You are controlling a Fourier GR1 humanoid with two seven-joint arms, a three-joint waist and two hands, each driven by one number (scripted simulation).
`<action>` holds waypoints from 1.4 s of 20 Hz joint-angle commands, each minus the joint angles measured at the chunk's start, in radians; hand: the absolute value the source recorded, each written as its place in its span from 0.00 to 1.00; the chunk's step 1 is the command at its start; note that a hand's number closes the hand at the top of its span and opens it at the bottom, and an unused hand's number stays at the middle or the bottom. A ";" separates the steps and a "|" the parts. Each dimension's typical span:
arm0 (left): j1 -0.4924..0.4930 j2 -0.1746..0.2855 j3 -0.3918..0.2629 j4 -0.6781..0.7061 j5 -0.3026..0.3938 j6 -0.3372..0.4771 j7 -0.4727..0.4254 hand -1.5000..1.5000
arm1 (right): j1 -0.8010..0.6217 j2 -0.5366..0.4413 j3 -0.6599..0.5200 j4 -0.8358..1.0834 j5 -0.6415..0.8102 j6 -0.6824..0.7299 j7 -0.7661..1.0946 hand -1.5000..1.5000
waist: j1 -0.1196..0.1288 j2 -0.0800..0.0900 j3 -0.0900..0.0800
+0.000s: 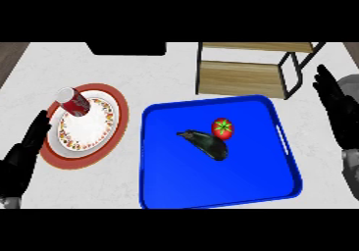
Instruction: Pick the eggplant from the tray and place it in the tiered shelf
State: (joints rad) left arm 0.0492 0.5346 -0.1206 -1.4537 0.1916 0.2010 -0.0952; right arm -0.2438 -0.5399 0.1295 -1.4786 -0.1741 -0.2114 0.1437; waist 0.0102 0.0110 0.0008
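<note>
White surface point(161, 68). Blue tray point(211, 181) centre, tiered shelf point(240, 73) just behind it, patterned plate point(88, 127) left. My left robot hand point(19, 157) and right robot hand point(340, 115) rest open at the side edges, holding nothing. Eggplant point(208, 143) lies in tray, touching tomato point(223, 128). Red can point(74, 100) on plate.

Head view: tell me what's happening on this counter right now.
Nothing is being handled yet. The eggplant lies on the blue tray, right next to a tomato, and has not gone to the wooden tiered shelf behind the tray. The left hand is open at the left edge, beside a plate carrying a red can. The right hand is open at the right edge, near the shelf.
</note>
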 commanded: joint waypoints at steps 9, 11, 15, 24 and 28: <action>-0.106 -0.179 -0.081 0.106 0.139 -0.071 0.237 0.50 | -0.295 -0.045 0.193 0.379 0.016 0.445 0.063 1.00 | 0.092 0.039 -0.001; -0.114 -0.188 -0.094 0.121 0.135 -0.071 0.260 0.50 | -0.341 0.011 0.151 0.495 -0.057 0.517 0.000 0.00 | 0.084 0.034 0.003; -0.135 -0.190 -0.080 0.114 0.138 -0.046 0.313 0.50 | -0.424 -0.002 0.148 0.636 -0.088 0.749 -0.126 0.00 | 0.070 0.023 0.004; -0.176 -0.171 -0.027 0.151 0.152 -0.060 0.342 0.50 | -0.715 0.004 0.178 0.853 -0.087 1.160 -0.100 0.00 | 0.043 0.006 0.000; -0.154 -0.225 -0.037 0.166 0.139 -0.034 0.316 0.50 | -0.809 0.102 0.225 0.876 -0.018 1.151 -0.047 0.00 | 0.028 -0.001 -0.001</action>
State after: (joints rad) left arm -0.1071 0.3481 -0.1583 -1.3291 0.3260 0.1601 0.2246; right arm -0.9648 -0.4983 0.3209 -0.6388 -0.2342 0.8973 0.0579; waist 0.0547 0.0118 0.0079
